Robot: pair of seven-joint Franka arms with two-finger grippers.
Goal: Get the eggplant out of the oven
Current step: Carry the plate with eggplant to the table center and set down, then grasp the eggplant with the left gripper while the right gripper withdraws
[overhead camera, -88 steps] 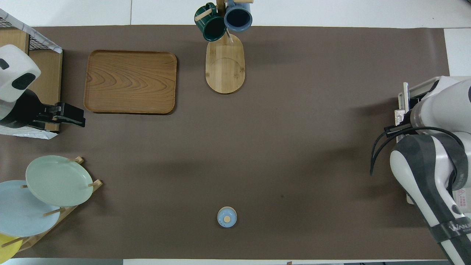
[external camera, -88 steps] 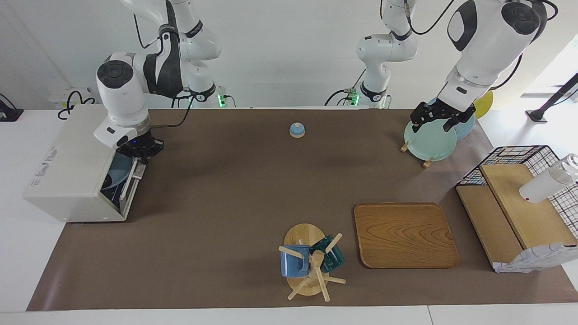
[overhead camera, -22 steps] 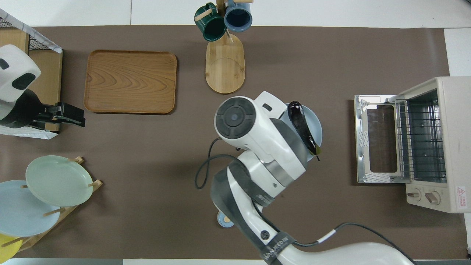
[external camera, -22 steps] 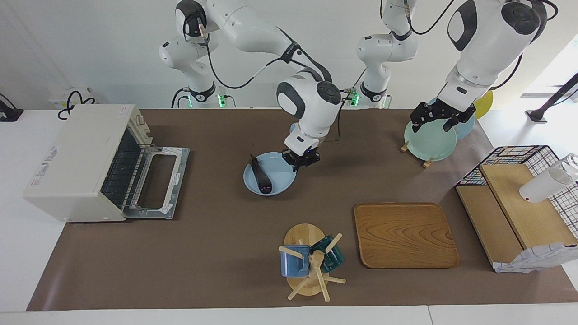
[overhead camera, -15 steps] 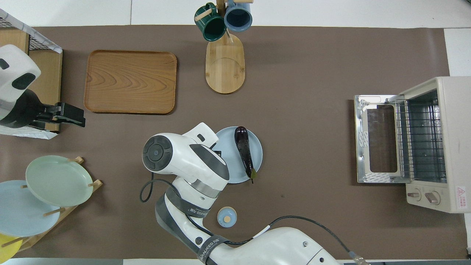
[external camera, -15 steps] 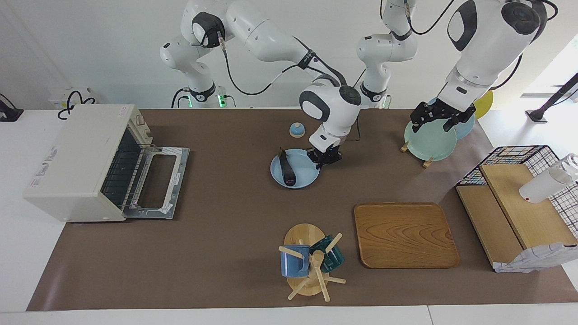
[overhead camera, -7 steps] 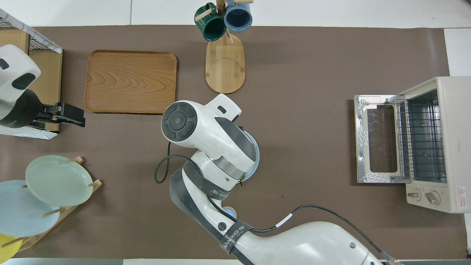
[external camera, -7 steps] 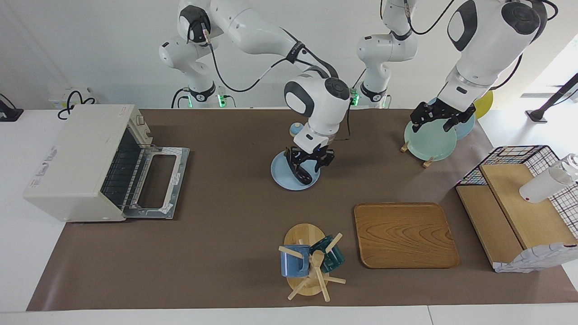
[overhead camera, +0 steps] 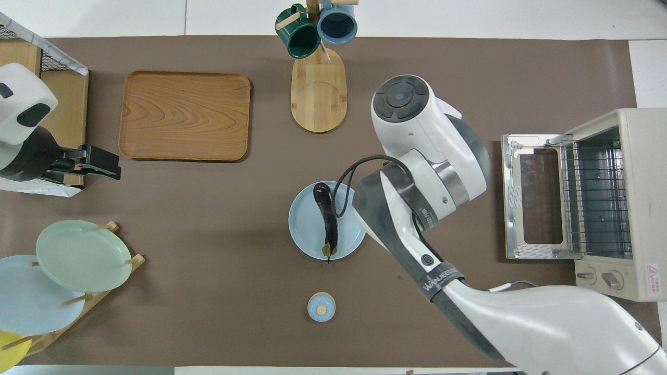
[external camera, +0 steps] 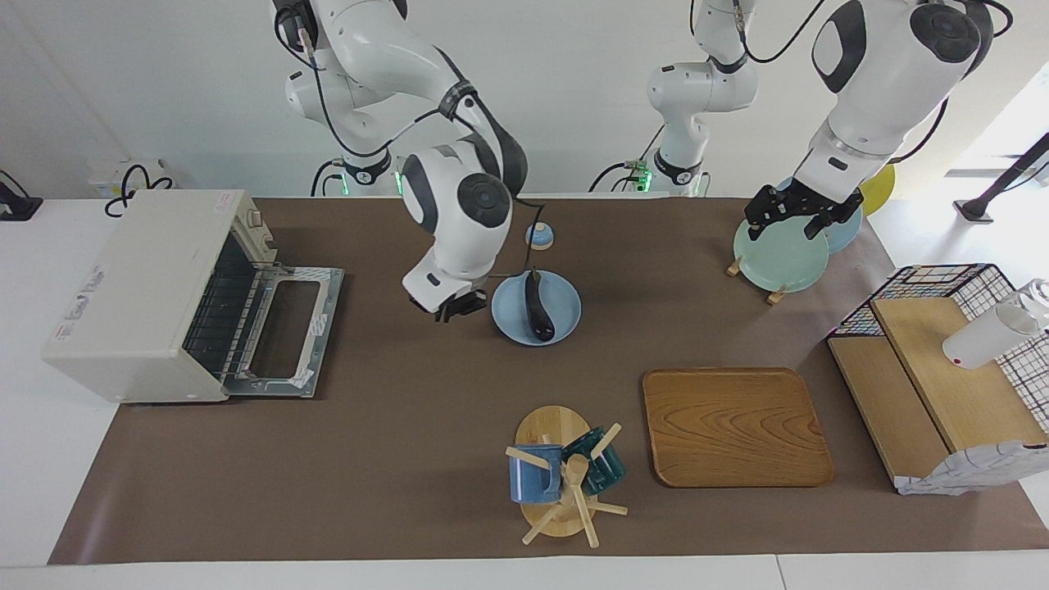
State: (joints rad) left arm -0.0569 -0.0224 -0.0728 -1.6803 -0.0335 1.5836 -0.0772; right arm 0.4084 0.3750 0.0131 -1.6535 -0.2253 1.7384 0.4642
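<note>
Eggplant (external camera: 538, 308) is out — it lies on the light blue plate (external camera: 565, 305) at frame center, well apart from the toaster oven (external camera: 156, 295) at the left edge. Oven door is dropped open, rack looks bare. Right gripper (external camera: 456, 309) hangs just beside the plate, holding nothing; finger spread I cannot tell. Left gripper (external camera: 801, 211) waits over the plate rack (external camera: 777, 260), upper right, fingers spread. Task looks essentially done — at most closing the door remains.

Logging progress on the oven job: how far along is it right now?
Mostly done: the eggplant lies on the blue plate mid-table, out of the oven, whose door hangs open over bare racks. The right gripper holds nothing, beside the plate toward the oven. The left gripper waits over the plate rack. Little seems left.
</note>
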